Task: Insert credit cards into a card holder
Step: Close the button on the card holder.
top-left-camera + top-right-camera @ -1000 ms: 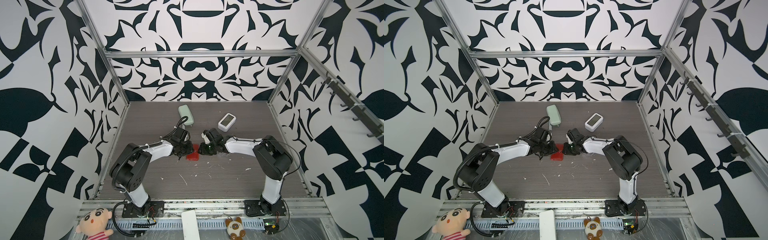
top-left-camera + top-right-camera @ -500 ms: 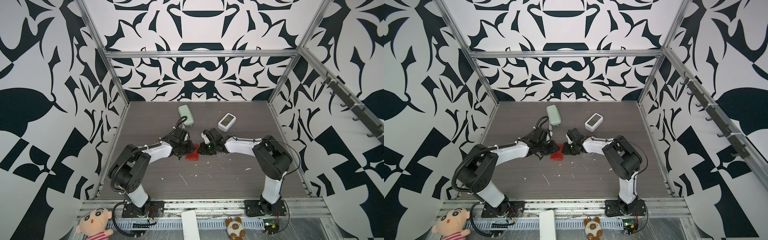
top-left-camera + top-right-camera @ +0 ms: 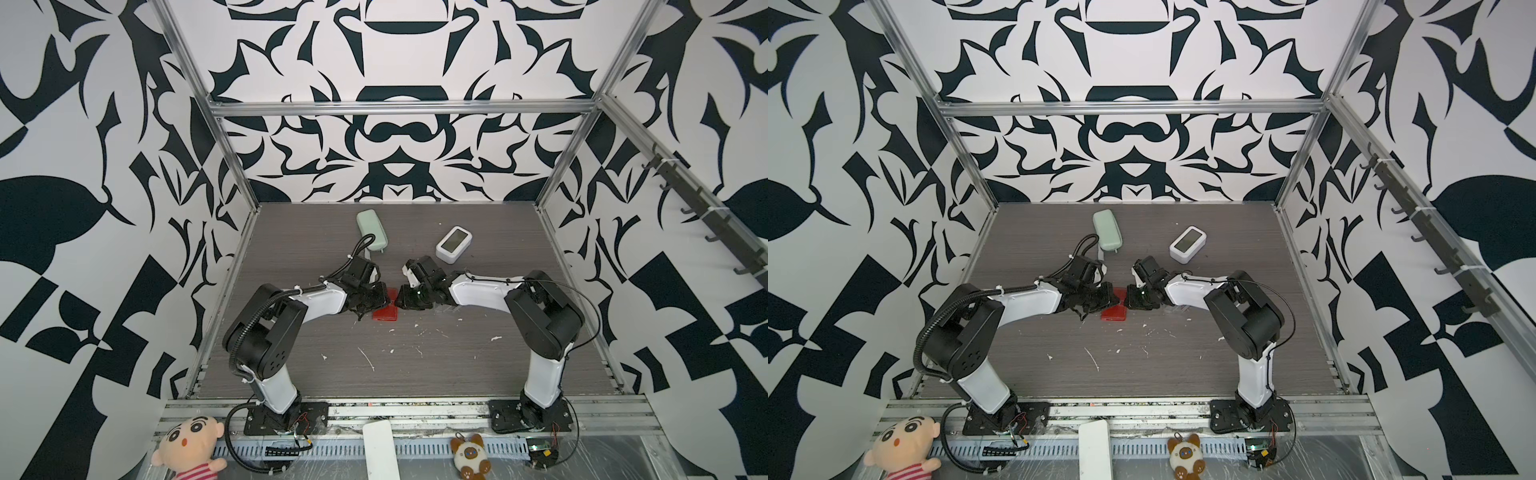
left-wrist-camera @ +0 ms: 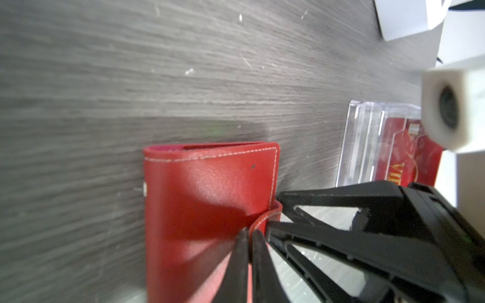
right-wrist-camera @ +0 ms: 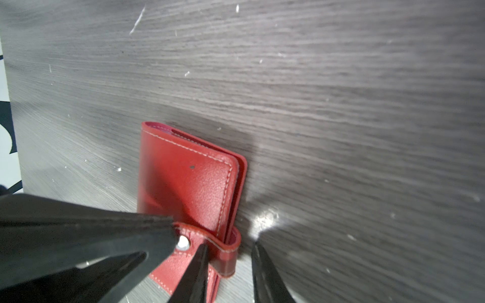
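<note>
The red card holder (image 3: 384,313) (image 3: 1113,312) lies closed on the dark table between my two grippers. My left gripper (image 4: 249,236) (image 3: 387,297) is shut, pinching the edge of the holder's snap tab (image 5: 225,249). My right gripper (image 5: 231,262) (image 3: 401,297) stands open astride the tab's loop: one finger lies against the loop, the other is clear of it. The silver snap button (image 5: 181,242) shows beside the left gripper's tip. A red credit card (image 4: 409,157) with gold "VIP" lettering stands in a clear stand (image 4: 367,147) behind the right gripper.
A mint-green oblong case (image 3: 371,230) lies behind the left arm. A white device with a screen (image 3: 454,244) sits behind the right arm. White scraps dot the table's front half. Plush toys lie beyond the front rail.
My left gripper's jaws have closed on the tab. The card holder and the right arm stay where they were.
</note>
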{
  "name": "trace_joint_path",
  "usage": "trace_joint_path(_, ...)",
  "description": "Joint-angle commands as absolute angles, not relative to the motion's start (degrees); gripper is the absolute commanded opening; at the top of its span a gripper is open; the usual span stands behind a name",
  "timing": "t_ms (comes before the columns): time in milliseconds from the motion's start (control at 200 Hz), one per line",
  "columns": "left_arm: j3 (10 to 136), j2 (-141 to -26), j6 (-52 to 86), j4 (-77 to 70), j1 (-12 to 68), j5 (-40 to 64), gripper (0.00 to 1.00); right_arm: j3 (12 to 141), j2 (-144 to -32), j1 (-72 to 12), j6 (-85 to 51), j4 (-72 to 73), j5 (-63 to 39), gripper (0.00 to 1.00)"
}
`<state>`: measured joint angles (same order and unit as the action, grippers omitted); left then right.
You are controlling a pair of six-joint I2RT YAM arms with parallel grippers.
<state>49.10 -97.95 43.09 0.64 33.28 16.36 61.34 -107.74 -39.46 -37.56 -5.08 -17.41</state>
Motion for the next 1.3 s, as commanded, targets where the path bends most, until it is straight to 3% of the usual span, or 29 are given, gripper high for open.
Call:
trace_joint_path(0,49.0,-97.7,42.3,2.1,33.2,16.3,0.00,62.6,-108.0,-39.7,-37.5,-6.6,-17.1,0.32)
trace_joint_path(620,51.4,-97.2,38.6,6.4,33.2,13.0,0.00,63.2,-107.6,-39.7,-37.1,-7.4,-16.9,0.40)
trace_joint_path(1295,52.5,-101.4,38.4,9.0,33.2,10.3,0.00,62.1,-101.7,-39.7,-35.6,-6.5,-15.5,0.37)
